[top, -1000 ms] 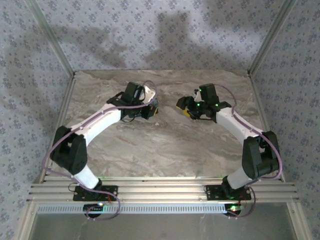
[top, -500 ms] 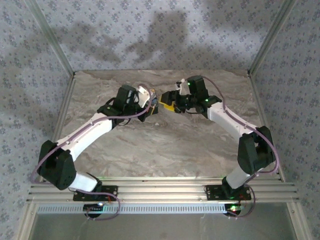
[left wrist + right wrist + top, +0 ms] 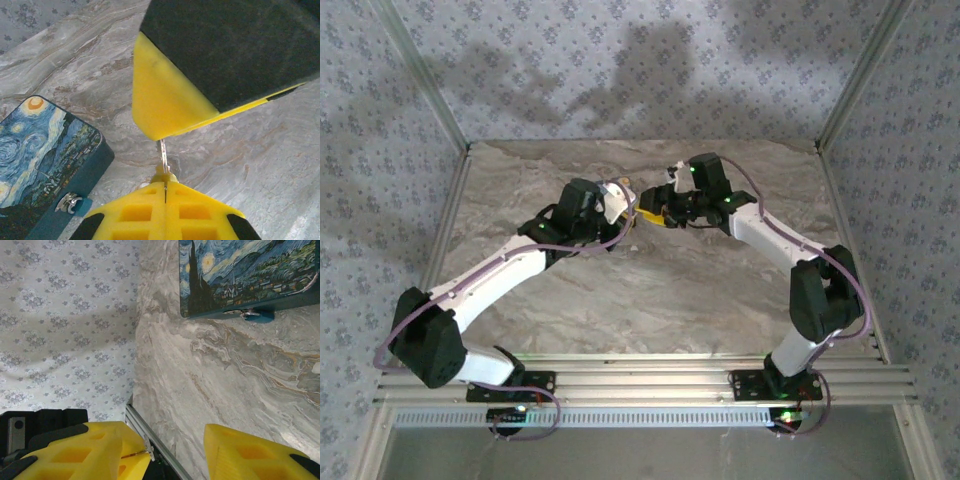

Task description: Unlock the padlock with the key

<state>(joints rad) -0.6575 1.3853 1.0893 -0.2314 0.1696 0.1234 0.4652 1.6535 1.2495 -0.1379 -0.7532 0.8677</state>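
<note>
In the top view the left arm (image 3: 490,275) rises from its base at 7 o'clock and folds at a low elbow by the table's left edge. From there it stretches in a long diagonal towards 2 o'clock. The right arm (image 3: 820,290) climbs from 5 o'clock to an elbow by the right edge, then reaches back inward. The left gripper (image 3: 628,210) and right gripper (image 3: 658,214) meet tip to tip over the far middle of the marbled table (image 3: 650,300). They are too small there to read how their jaws stand.

The wrist cameras give what that view cannot. From the left wrist, the left gripper's yellow fingers (image 3: 135,212) are pressed together at 6 o'clock, clenched on the key (image 3: 163,172). Its brass-coloured head sits at the fingertips and its thin silver blade points to 12 o'clock. The blade's tip touches the lower corner of a right-gripper finger, yellow with a black back, at 12 to 2 o'clock. From the right wrist, the right gripper's two fingers stand well apart at 7 and 5 o'clock, released, with nothing clasped between them. A thin blade tip lies against the inner face of the 7 o'clock one.

Farther off, a box (image 3: 45,150) with a swirling night-sky lid lies flat on the table. It is at 8 o'clock from the left wrist and 1 o'clock from the right. A small metal fitting (image 3: 248,315) sits on its side wall; whether that is the padlock I cannot tell.
</note>
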